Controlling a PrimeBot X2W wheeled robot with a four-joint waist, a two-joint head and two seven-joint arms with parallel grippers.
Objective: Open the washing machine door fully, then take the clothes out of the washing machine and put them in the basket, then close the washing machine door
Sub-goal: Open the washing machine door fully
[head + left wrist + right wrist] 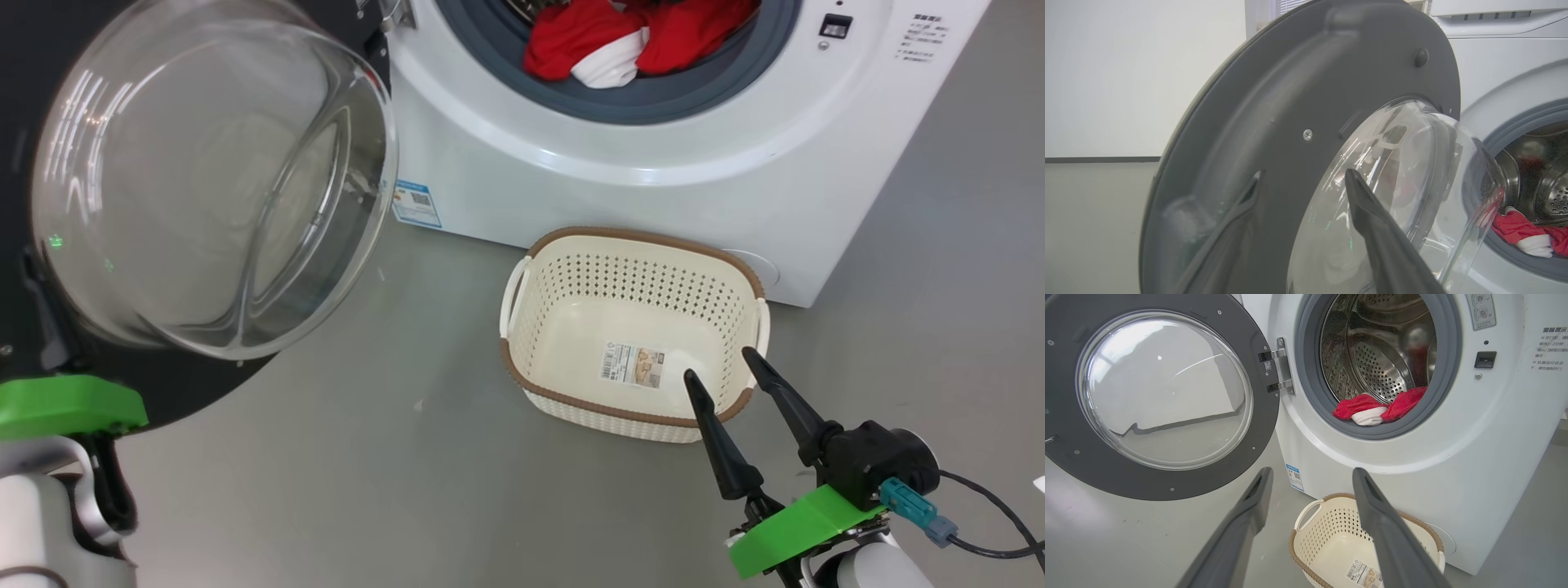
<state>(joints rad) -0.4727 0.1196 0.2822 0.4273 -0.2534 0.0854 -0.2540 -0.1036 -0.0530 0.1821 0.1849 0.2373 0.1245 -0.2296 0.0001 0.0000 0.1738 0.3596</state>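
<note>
We see the washing machine door swung wide on its hinge, its bulging glass turned out toward us, which leaves the mouth of the washing machine unobstructed for a reach inside. The left gripper sits close against the door's grey inner face with its fingers spread apart and nothing between them. We judge that it has let go of the door, which looks fully open. The right gripper hangs low over the near edge of the basket, fingers released and empty, pointing up toward the drum. We take that as a ready pose for fetching the laundry. The basket stands on the floor just in front of the machine, below the opening, so a garment needs only a short carry down. It holds nothing but a paper label stuck to its bottom. The clothes, a red bundle with a white part, lie at the front of the drum, resting on the lower lip of the grey gasket.
</note>
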